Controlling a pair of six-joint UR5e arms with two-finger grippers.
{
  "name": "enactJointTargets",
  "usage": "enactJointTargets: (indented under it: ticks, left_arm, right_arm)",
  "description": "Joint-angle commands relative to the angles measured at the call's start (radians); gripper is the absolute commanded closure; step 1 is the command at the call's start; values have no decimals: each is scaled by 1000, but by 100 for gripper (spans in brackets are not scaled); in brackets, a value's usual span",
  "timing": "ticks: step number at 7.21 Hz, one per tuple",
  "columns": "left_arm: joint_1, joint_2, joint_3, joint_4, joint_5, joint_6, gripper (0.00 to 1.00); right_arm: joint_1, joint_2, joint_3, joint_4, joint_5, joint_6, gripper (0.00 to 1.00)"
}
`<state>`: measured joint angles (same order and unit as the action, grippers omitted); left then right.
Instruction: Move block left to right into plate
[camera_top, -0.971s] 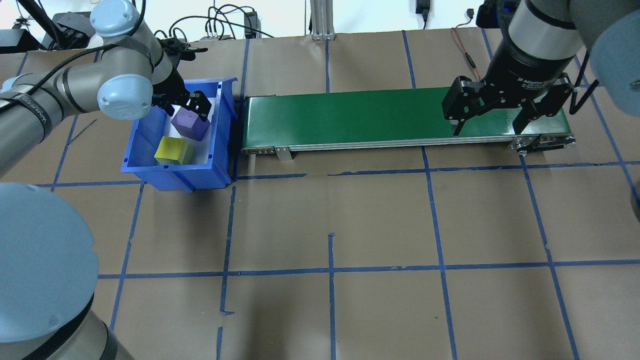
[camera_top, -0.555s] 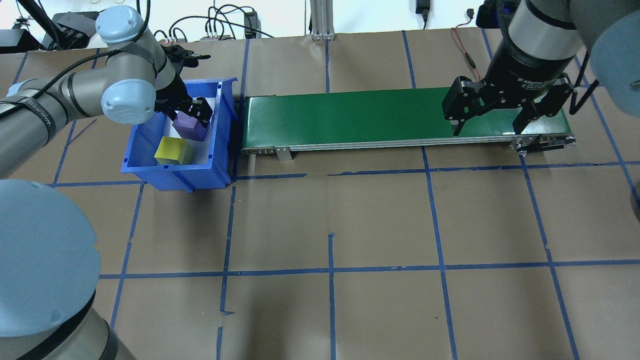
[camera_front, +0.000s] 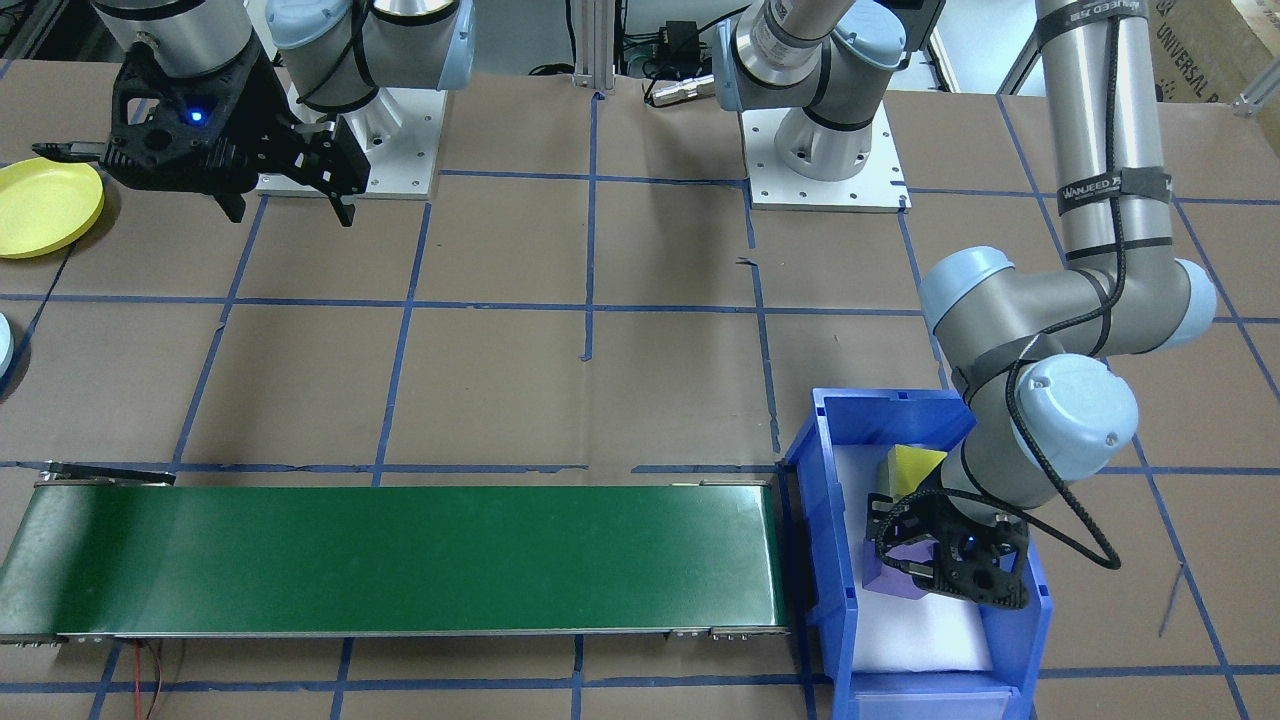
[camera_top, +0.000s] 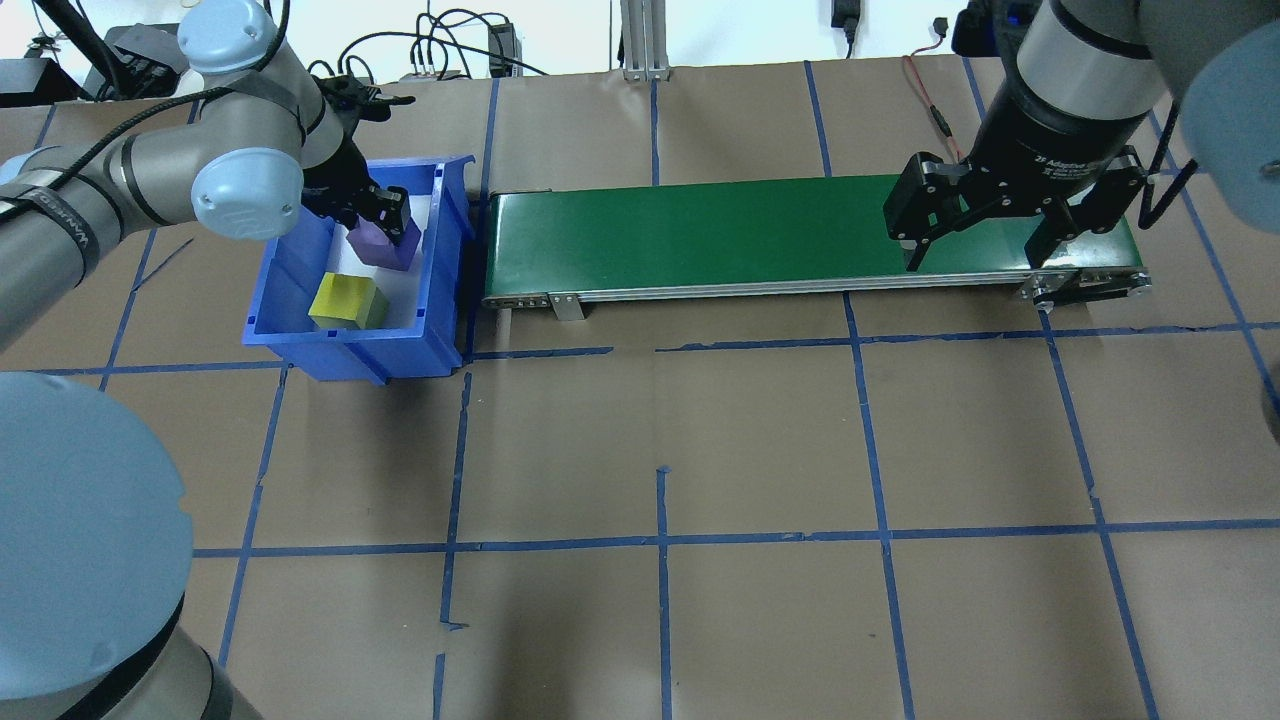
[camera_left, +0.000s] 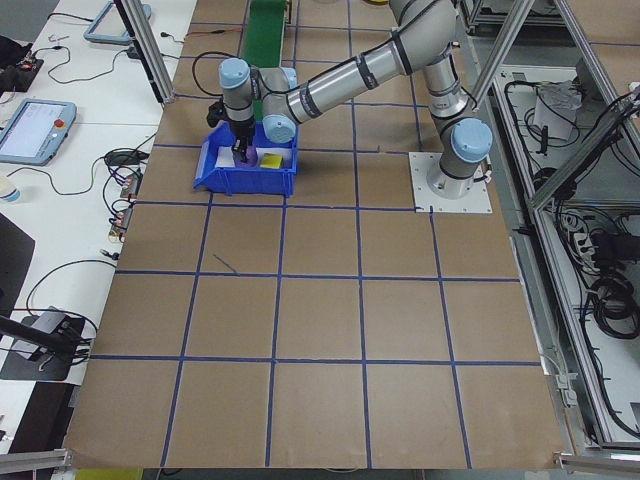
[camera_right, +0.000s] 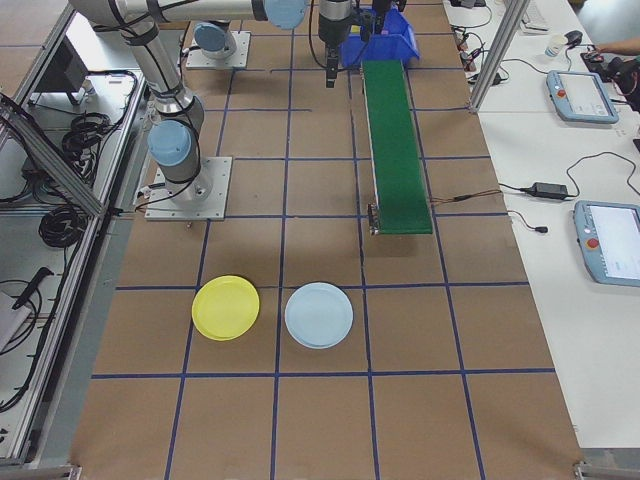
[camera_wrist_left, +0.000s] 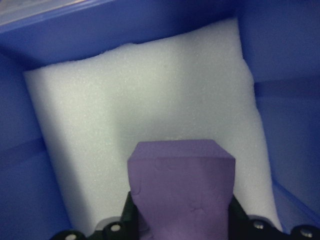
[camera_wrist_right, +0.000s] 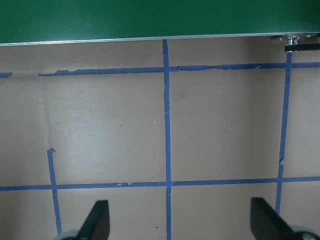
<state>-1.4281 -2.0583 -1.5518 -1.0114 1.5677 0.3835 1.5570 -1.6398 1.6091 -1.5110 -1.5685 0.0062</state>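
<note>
A purple foam block (camera_top: 383, 247) sits inside the blue bin (camera_top: 350, 345) at the table's left, and my left gripper (camera_top: 386, 222) is shut on it. The left wrist view shows the purple block (camera_wrist_left: 182, 195) pinched between the fingers above the bin's white foam floor. A yellow block (camera_top: 345, 300) lies nearer in the same bin. My right gripper (camera_top: 985, 258) hangs open and empty over the table in front of the green conveyor (camera_top: 700, 235). The yellow plate (camera_right: 225, 307) lies on the table beyond the conveyor's end, on the robot's right; it also shows as the yellow plate (camera_front: 40, 205).
A light blue plate (camera_right: 318, 315) lies beside the yellow one. The conveyor runs from the bin toward the robot's right. Brown paper with blue tape lines covers the table. Cables and pendants lie past the table's far edge.
My left gripper came down around the purple block in the bin and its fingers closed on it. The right arm has not moved.
</note>
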Motion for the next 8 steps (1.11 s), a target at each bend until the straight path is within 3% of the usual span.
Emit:
enactJointTargets:
  ticks: [1,2,4,8]
  left_arm:
    - [-2,108,18,-9,-6,-12,51]
    - [-3,177,22,-44,-35,-14,51]
    - [-84,222,24,-62,-38,-128,51]
    - [-213,107,16,11,-40,-302,51]
  right_arm:
    - [0,0,0,0,1,0,0]
    - [0,0,0,0,-1,0,0]
    - [0,0,0,0,-1,0,0]
    - [0,0,0,-2,1,-2,0]
